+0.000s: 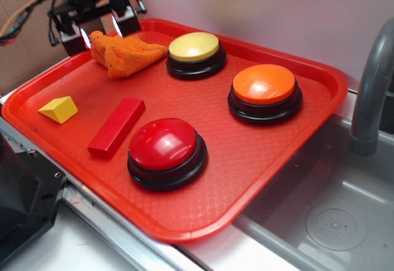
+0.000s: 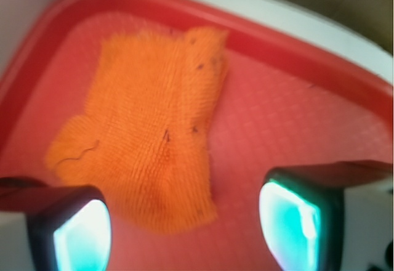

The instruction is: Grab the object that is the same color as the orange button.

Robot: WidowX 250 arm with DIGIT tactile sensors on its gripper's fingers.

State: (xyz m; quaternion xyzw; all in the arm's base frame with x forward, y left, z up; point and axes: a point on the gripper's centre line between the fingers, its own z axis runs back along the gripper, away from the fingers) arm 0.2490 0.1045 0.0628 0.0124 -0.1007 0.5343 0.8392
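Red tray (image 1: 283, 154) fills most of the exterior view, sitting beside a steel sink (image 1: 320, 222) with a grey faucet (image 1: 372, 86) at the right edge.

Three dome buttons on the tray, black bases. Red button (image 1: 165, 151) nearest the camera, orange button (image 1: 265, 91) toward the faucet side, yellow button (image 1: 196, 53) further back. All well apart from each other.

Gripper (image 1: 103, 29) is over the tray's far-left corner, just beside the orange cloth (image 1: 123, 52). Jaws are spread apart, nothing between them. In the wrist view both fingers (image 2: 74, 234) sit at the bottom of the frame, and one end of the cloth (image 2: 151, 141) reaches into the gap near the left finger. Cannot tell if a pad touches the fabric.

Cloth lies crumpled on the tray floor in that back-left corner, close to the yellow button but not touching it. Fuzzy knit, a few dark specks on it.

Red rectangular block (image 1: 117, 127) lies flat left of the red button, near it. Yellow wedge (image 1: 59, 109) sits further left, near the tray rim, apart from the block.
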